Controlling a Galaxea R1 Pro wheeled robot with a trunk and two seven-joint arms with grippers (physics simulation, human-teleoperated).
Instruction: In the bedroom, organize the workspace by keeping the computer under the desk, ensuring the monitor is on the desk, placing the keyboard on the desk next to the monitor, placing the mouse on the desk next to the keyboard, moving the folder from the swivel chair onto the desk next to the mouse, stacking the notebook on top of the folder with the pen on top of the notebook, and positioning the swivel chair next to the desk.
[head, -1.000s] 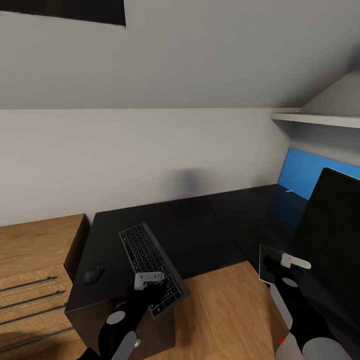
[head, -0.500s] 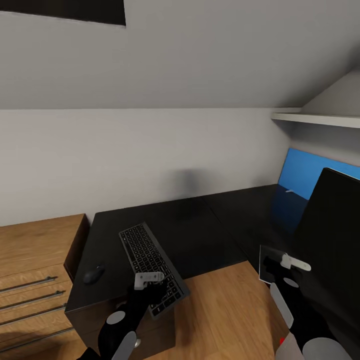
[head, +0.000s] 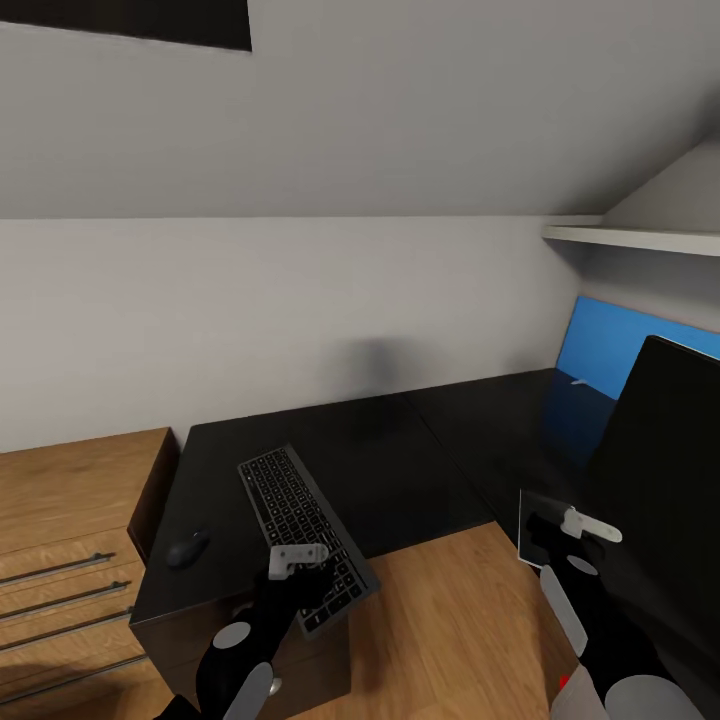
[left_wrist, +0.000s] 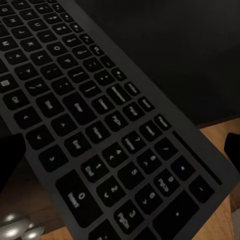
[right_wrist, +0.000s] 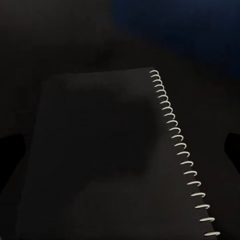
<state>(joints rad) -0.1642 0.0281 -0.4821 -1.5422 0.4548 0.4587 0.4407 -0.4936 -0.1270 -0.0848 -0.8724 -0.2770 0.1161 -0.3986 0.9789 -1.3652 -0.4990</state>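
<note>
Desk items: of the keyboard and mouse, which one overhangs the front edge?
The keyboard: its near end juts past the desk edge by the left tool. The mouse lies fully on top.

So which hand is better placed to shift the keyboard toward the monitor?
Left. The left hand sits at the near end of the keyboard, which overhangs the desk edge. The right hand is by the monitor, over a spiral notebook.

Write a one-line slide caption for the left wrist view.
Close view of the keyboard, its near corner jutting past the edge of the black desk over the wood floor.
</note>
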